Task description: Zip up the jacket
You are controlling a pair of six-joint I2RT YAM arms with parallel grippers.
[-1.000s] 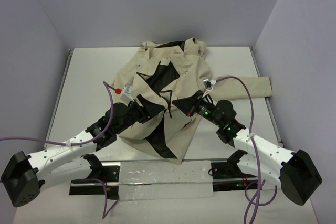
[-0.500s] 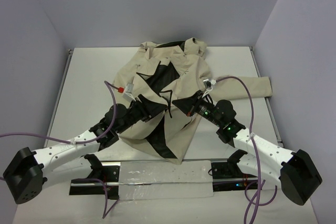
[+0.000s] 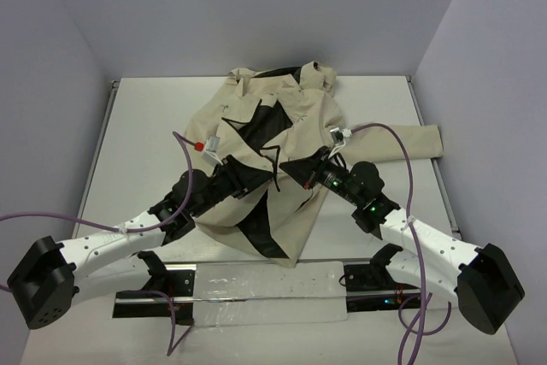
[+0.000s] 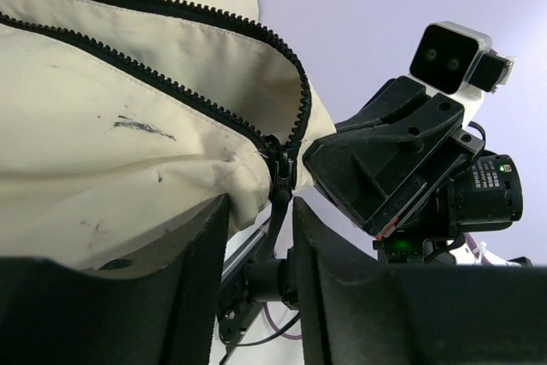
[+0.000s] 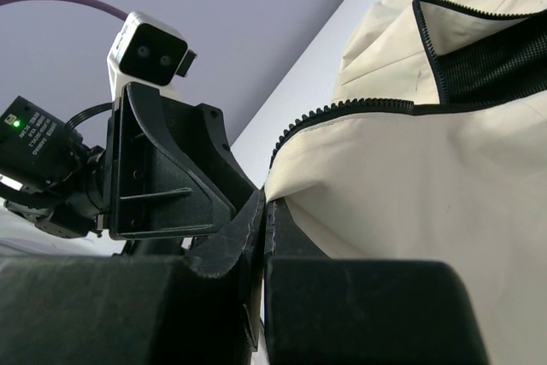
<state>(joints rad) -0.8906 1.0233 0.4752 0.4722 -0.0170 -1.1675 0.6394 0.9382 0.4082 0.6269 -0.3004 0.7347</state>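
The beige jacket [image 3: 282, 117] lies open on the table, with black lining showing down the middle. My right gripper [image 3: 297, 170] is shut on the jacket's lower front edge [image 5: 342, 185] and holds it lifted; in its wrist view the pads [image 5: 256, 228] pinch the fabric beside the zipper teeth. My left gripper [image 3: 255, 179] faces it, close by. In the left wrist view its jaws [image 4: 259, 215] stand apart. The dark zipper slider [image 4: 280, 168] sits just above them, and its pull tab [image 4: 275, 220] hangs in the gap. Fabric [image 4: 128, 126] lies beyond the left finger.
The jacket's right sleeve [image 3: 419, 138] stretches toward the table's right edge. The hood [image 3: 291, 79] lies at the back by the wall. Purple cables [image 3: 402, 147] loop over both arms. A mounting rail [image 3: 256, 284] runs along the near edge of the white table [image 3: 145, 117].
My left gripper has moved a little to the right, closer to the zipper slider and the right gripper. The right gripper has held still on the fabric.
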